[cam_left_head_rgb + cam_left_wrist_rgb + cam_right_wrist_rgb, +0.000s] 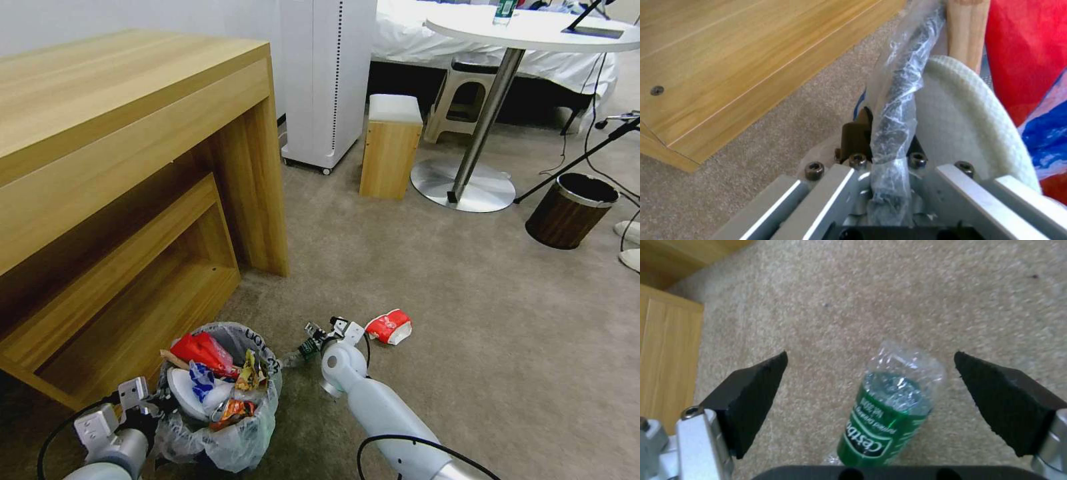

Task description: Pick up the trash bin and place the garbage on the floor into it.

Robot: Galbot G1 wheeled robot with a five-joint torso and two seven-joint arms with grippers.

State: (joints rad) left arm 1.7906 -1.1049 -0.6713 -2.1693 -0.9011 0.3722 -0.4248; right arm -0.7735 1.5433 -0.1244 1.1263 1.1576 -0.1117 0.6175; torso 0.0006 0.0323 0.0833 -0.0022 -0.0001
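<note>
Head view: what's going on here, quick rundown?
The left pincer is clamped on the bagged rim of the trash bin, which is already stuffed with wrappers and a white slipper. The right pincer is open, low over the floor, with the green-label bottle lying between its pads, not yet gripped. A red-and-white carton lies on the carpet just beyond.

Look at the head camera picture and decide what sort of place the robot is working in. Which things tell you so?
Most likely a hotel room or bedroom. A bed with white bedding stands at the back, a round white table and a wooden desk stand on the beige carpet, and a small wood-grain bin sits nearby.
</note>
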